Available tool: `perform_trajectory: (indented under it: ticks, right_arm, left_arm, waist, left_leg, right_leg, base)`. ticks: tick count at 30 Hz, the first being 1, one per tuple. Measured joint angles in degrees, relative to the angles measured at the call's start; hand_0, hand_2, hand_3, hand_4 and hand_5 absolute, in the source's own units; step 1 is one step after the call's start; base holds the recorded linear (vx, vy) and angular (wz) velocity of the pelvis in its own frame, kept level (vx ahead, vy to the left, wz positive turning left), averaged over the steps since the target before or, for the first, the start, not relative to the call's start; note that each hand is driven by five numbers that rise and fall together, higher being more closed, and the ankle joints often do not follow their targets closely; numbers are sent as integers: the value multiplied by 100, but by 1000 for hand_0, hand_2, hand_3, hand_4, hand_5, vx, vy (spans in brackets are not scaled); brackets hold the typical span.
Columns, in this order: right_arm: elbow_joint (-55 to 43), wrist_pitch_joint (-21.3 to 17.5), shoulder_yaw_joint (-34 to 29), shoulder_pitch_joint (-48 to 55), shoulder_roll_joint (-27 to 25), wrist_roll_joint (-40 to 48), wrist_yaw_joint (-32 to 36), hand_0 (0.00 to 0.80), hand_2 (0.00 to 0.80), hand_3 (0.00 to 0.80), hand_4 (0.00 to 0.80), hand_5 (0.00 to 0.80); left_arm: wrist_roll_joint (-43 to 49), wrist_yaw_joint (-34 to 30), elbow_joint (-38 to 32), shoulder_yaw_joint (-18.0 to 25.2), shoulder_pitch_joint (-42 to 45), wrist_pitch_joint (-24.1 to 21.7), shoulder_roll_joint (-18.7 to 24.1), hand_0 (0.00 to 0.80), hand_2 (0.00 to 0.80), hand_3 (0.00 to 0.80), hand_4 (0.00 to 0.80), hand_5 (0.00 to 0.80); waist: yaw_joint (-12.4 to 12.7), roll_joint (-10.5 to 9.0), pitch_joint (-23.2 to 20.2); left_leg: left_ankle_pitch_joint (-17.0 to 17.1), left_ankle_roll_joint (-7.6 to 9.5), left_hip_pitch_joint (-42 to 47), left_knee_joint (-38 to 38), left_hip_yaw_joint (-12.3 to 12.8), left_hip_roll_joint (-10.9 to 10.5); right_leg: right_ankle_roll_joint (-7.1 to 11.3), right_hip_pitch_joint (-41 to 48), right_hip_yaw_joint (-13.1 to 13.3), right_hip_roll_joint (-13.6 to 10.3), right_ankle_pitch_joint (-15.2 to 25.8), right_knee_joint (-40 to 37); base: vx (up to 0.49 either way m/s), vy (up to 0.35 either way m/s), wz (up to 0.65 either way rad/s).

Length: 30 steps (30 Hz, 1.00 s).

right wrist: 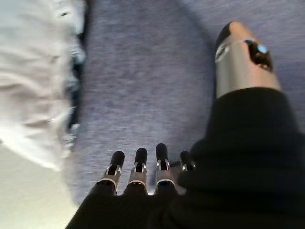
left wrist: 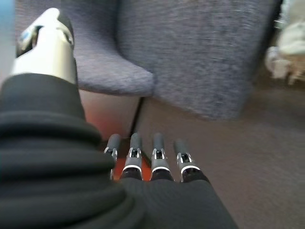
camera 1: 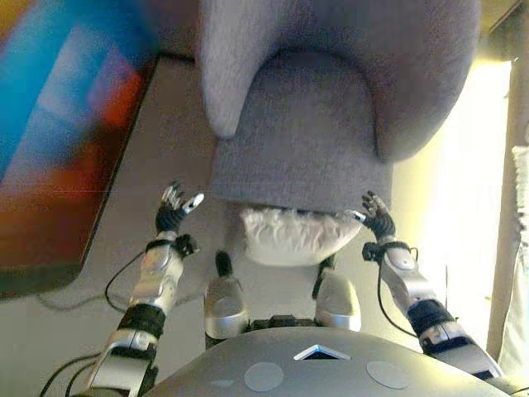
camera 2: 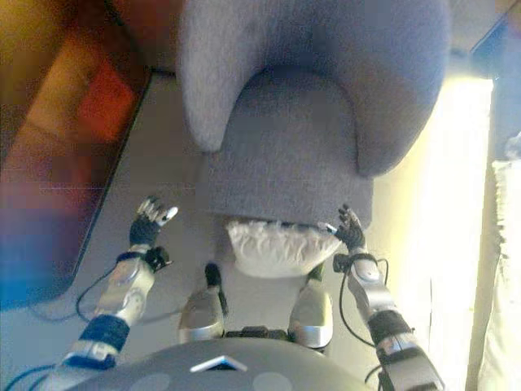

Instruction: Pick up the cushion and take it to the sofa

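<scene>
A white textured cushion [camera 1: 293, 236] lies on the floor against the front of a grey armchair [camera 1: 306, 141], between my two hands. It also shows in the right wrist view [right wrist: 33, 81] and faintly in the left wrist view [left wrist: 290, 43]. My left hand [camera 1: 173, 207] is open and empty, out to the left of the cushion and apart from it. My right hand [camera 1: 376, 217] is open and empty, beside the cushion's right end, close to the chair's front; I cannot tell if it touches the cushion.
The grey armchair's seat [camera 2: 285, 147] and curved back stand straight ahead. A screen with blue, orange and red patches [camera 1: 58, 141] stands at the left. A pale cloth edge [camera 1: 521, 215] shows at the far right. Beige floor [camera 1: 165, 132] lies between screen and chair.
</scene>
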Motion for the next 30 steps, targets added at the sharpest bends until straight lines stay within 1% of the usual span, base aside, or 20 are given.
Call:
perform_trajectory:
  ticks: [2, 3, 5, 6, 7, 8, 11, 15, 18, 19, 20, 23, 25, 26, 30]
  right_arm:
    - [70, -99, -4, -352, -29, 89, -183, 0, 0, 0, 0, 0]
    - [152, -104, -7, -521, -33, 93, -257, 0, 0, 0, 0, 0]
    - [223, -103, -6, -800, -40, 181, -410, 0, 0, 0, 0, 0]
    - [324, -102, -2, -946, -29, 232, -473, 0, 0, 0, 0, 0]
    - [563, -102, -7, -1109, -22, 365, -582, 0, 0, 0, 0, 0]
    - [817, -101, -19, -1279, -18, 522, -698, 0, 0, 0, 0, 0]
    - [1209, -109, -248, -1656, 11, 1004, -955, 0, 0, 0, 0, 0]
    - [1443, -112, -510, -2098, 16, 1457, -1324, 0, 0, 0, 0, 0]
    - [1717, -112, -699, -2364, 35, 1879, -1454, 0, 0, 0, 0, 0]
    - [1754, -112, -766, -2379, 36, 2002, -1464, 0, 0, 0, 0, 0]
    - [1775, -112, -804, -2395, 31, 2068, -1462, 0, 0, 0, 0, 0]
    - [1774, -105, -788, -2476, 27, 2131, -1283, 0, 0, 0, 0, 0]
    - [1772, -105, -794, -2550, 5, 2136, -1041, 0, 0, 0, 0, 0]
    - [1739, -100, -776, -2584, -1, 2213, -815, 0, 0, 0, 0, 0]
    - [1550, -30, -552, -2657, -54, 2531, 216, 0, 0, 0, 0, 0]
  left_arm:
    - [1, 217, 77, -151, -338, -177, 40, 0, 0, 0, 0, 0]
    - [0, 308, 152, -189, -513, -221, 40, 0, 0, 0, 0, 0]
    - [-4, 460, 249, -240, -849, -246, 49, 0, 0, 0, 0, 0]
    - [-3, 487, 299, -247, -1002, -251, 48, 0, 0, 0, 0, 0]
    - [-4, 541, 444, -335, -1146, -265, 47, 0, 0, 0, 0, 0]
    - [-3, 567, 547, -406, -1298, -264, 44, 0, 0, 0, 0, 0]
    - [-5, 575, 709, -590, -1638, -273, 49, 0, 0, 0, 0, 0]
    - [-8, 701, 836, -722, -1917, -276, 41, 0, 0, 0, 0, 0]
    - [-6, 766, 942, -747, -2107, -267, 34, 0, 0, 0, 0, 0]
    - [-7, 773, 986, -758, -2133, -257, 33, 0, 0, 0, 0, 0]
    - [-7, 782, 1016, -770, -2162, -246, 36, 0, 0, 0, 0, 0]
    - [-10, 840, 1078, -798, -2194, -114, 48, 0, 0, 0, 0, 0]
    - [-10, 849, 1137, -797, -2292, -76, 45, 0, 0, 0, 0, 0]
    - [-14, 841, 1146, -800, -2327, -30, 44, 0, 0, 0, 0, 0]
    - [-76, 662, 1163, -808, -2438, 166, 40, 0, 0, 0, 0, 0]
  waist:
    - [-11, -33, 316]
    - [-10, -31, 435]
    - [-10, -61, 789]
    - [-16, -60, 912]
    - [-19, -54, 968]
    - [-16, -58, 1033]
    - [-27, -49, 1115]
    - [-24, -14, 1141]
    - [-28, 8, 1153]
    - [-32, 12, 1156]
    - [-16, 12, 1156]
    - [-16, 14, 1156]
    - [-19, 17, 1159]
    - [-21, 18, 1159]
    - [-47, 17, 1164]
  left_leg:
    - [-162, 93, -640, 527, -74, -8]
    - [-217, 121, -971, 756, -136, -8]
    - [-281, 186, -1456, 1151, -162, -22]
    - [-321, 206, -1674, 1325, -204, -23]
    - [-376, 224, -1938, 1510, -283, -25]
    - [-405, 227, -2145, 1647, -303, -40]
    - [-520, 305, -2725, 2110, -403, -63]
    - [-794, 387, -3329, 2781, -515, -55]
    - [-946, 432, -3758, 3246, -610, -55]
    - [-1018, 447, -3862, 3417, -635, -56]
    - [-1117, 420, -3960, 3585, -653, -50]
    - [-1273, 446, -4312, 4021, -717, -40]
    - [-1380, 460, -4626, 4351, -783, -25]
    - [-1422, 453, -4776, 4500, -816, -42]
    - [-1548, 431, -5193, 4946, -935, -34]
  right_leg:
    - [-50, -649, 148, -80, -114, 484]
    - [-59, -943, 185, -114, -134, 653]
    - [-72, -1425, 308, -144, -145, 957]
    - [-70, -1618, 353, -167, -148, 1043]
    - [-74, -1849, 391, -188, -145, 1154]
    - [-84, -2046, 418, -214, -137, 1236]
    - [-88, -2555, 522, -232, -134, 1509]
    - [-85, -3108, 694, -258, -195, 1962]
    - [-85, -3502, 774, -300, -319, 2377]
    - [-114, -3613, 806, -320, -394, 2566]
    - [-56, -3733, 844, -333, -492, 2749]
    - [-41, -4123, 984, -333, -639, 3198]
    - [-84, -4467, 1072, -338, -751, 3580]
    - [-112, -4633, 1106, -327, -799, 3739]
    - [-106, -5088, 1211, -329, -994, 4297]
  base:
    - [-235, 27, -3]
    - [-210, 22, -2]
    - [-193, 28, -3]
    - [-159, 17, -5]
    - [-158, 10, -4]
    - [-154, 12, -3]
    - [-137, 45, -4]
    - [-109, 22, -9]
    - [-7, 2, 0]
    - [73, -8, 3]
    - [80, -12, -2]
    - [-15, -11, -5]
    - [-1, -14, -2]
    - [1, -29, -3]
    - [18, -45, 1]
